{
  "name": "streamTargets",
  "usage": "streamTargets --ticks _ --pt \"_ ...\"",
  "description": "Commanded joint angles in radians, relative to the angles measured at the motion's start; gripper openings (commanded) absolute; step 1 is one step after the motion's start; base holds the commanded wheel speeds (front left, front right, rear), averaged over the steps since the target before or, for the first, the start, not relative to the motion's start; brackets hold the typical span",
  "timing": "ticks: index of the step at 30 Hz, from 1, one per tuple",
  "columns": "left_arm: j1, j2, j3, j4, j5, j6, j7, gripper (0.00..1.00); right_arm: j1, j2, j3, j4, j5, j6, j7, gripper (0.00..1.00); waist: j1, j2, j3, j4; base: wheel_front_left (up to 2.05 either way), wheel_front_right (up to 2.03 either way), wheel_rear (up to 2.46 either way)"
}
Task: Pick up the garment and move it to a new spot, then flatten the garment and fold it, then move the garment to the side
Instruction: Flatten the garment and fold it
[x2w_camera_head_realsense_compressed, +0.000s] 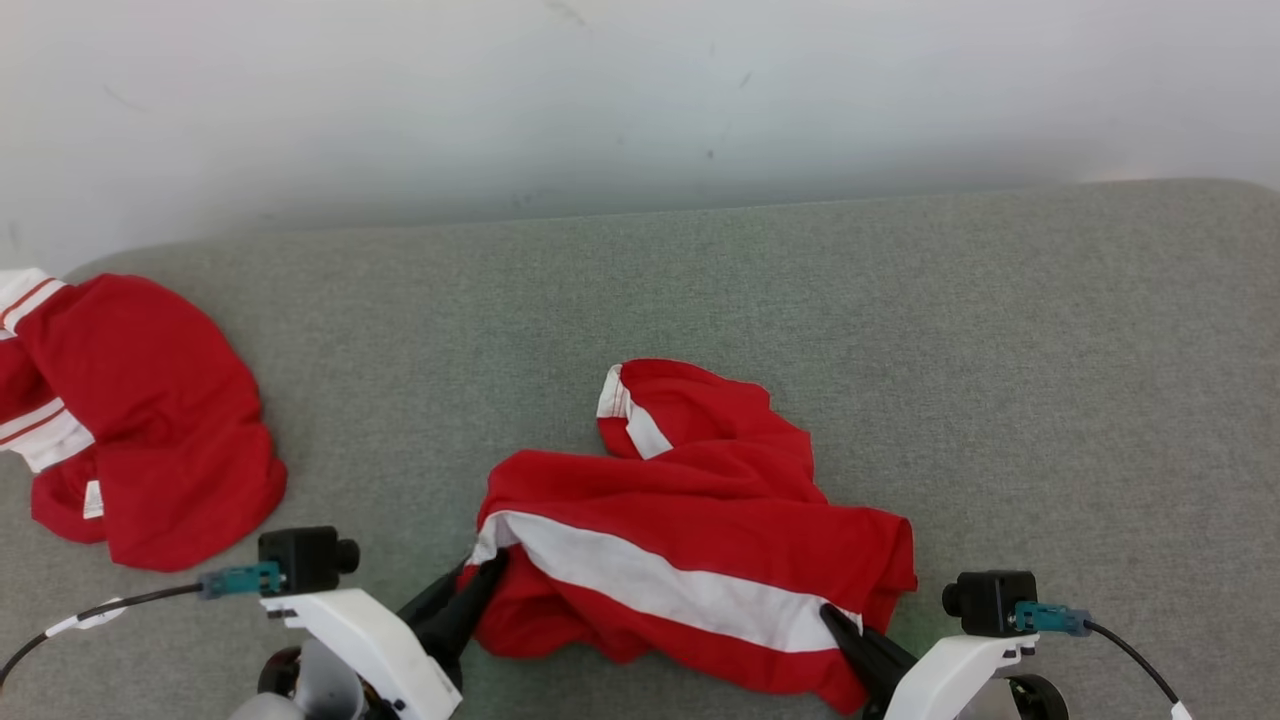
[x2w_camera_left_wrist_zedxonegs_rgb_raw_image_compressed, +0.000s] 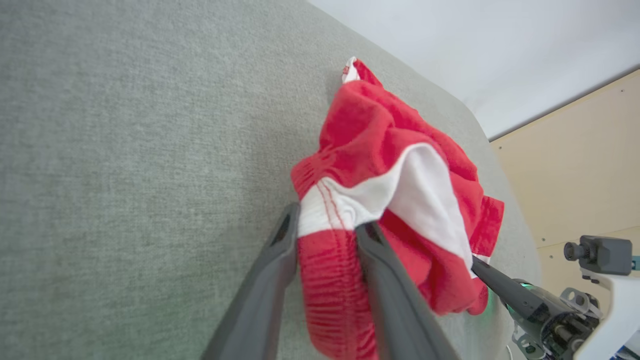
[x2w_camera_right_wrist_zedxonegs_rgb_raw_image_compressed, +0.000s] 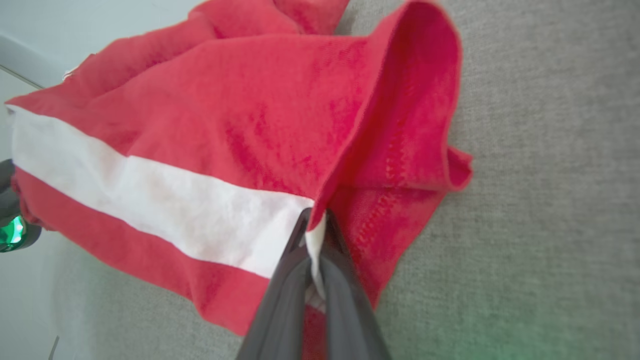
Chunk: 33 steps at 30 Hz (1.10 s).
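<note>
The garment (x2w_camera_head_realsense_compressed: 700, 500) is red with a broad white stripe and lies crumpled on the grey padded surface, near its front edge. My left gripper (x2w_camera_head_realsense_compressed: 490, 565) is at the garment's left end. In the left wrist view its two fingers (x2w_camera_left_wrist_zedxonegs_rgb_raw_image_compressed: 327, 227) clasp the gathered red and white waistband (x2w_camera_left_wrist_zedxonegs_rgb_raw_image_compressed: 325, 250), which fills the gap between them. My right gripper (x2w_camera_head_realsense_compressed: 830, 612) is at the lower right corner. In the right wrist view it (x2w_camera_right_wrist_zedxonegs_rgb_raw_image_compressed: 314, 220) is shut on a thin fold of white and red cloth (x2w_camera_right_wrist_zedxonegs_rgb_raw_image_compressed: 250, 100).
A second red garment (x2w_camera_head_realsense_compressed: 150, 450) with white stripes lies heaped at the far left of the grey surface (x2w_camera_head_realsense_compressed: 950, 350). A pale wall runs behind the surface. A light wooden panel (x2w_camera_left_wrist_zedxonegs_rgb_raw_image_compressed: 575, 150) stands beyond its right end.
</note>
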Motion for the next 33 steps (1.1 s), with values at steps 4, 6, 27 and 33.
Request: streamTargets --ticks 4,6,27,33 --pt "-0.018 0.022 -0.033 -0.007 -0.027 -0.003 -0.036 0.00 -0.010 -0.018 0.017 0.010 0.024 -0.002 -0.012 0.00 0.0000 0.0000 -0.013 0.004 0.00 0.00 0.00" --pt "-0.017 0.028 -0.042 -0.008 -0.037 -0.003 -0.050 0.00 -0.006 -0.022 0.019 0.001 0.038 -0.002 -0.021 0.00 0.0000 0.0000 -0.022 0.005 0.00 0.00 0.00" --pt "-0.141 0.122 -0.079 -0.065 0.011 0.000 -0.049 0.00 -0.025 -0.210 -0.035 -0.351 0.334 -0.002 0.074 0.00 0.0000 0.0000 -0.042 -0.013 0.00 0.00 0.00" --pt "-0.324 0.129 -0.087 -0.030 -0.004 -0.001 0.058 0.00 -0.197 -0.227 -0.060 -0.335 0.359 -0.002 0.113 0.00 0.0000 0.0000 0.032 -0.017 0.00 0.00 0.00"
